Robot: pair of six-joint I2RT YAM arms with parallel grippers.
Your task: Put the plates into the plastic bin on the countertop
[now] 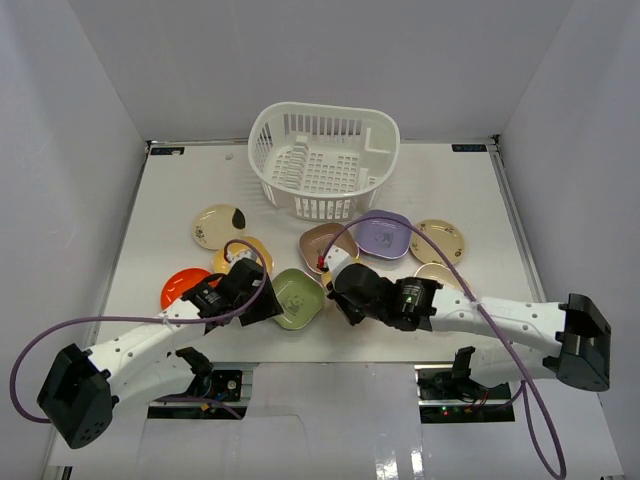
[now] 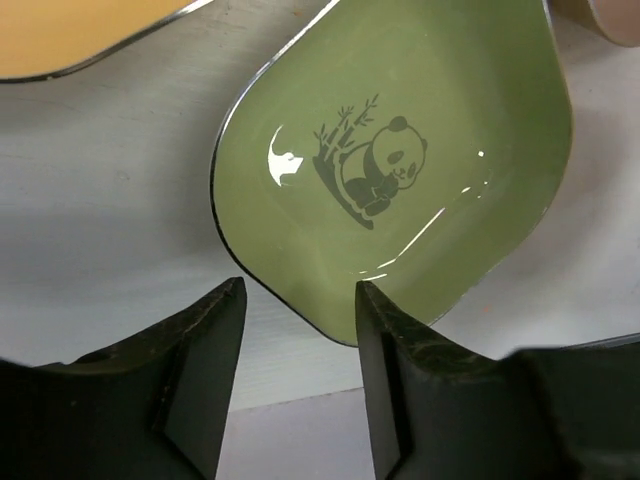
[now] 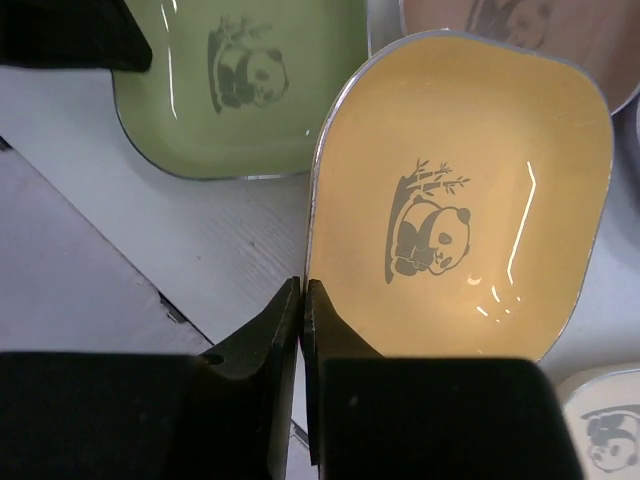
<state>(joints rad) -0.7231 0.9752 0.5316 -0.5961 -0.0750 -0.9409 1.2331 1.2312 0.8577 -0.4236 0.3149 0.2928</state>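
At the bottom of the overhead view, both arms reach into a scatter of panda-print plates on the white bench. The left end effector, fingers apart, straddles the near corner of the green plate. The right end effector, fingers pressed together, appears clamped on the thin left rim of the yellow plate. Such an edge pinch looks precarious: a glossy plate could swing down or slip free on lifting. The two end effectors sit close at lower centre, so a lift by one could clip the other, and a closing left grip could skid the green plate away. Beyond them, a purple cable arches over the lavender plate and might snag it. At top centre, the white plastic bin stands just behind the lavender plate, no plate visible inside.
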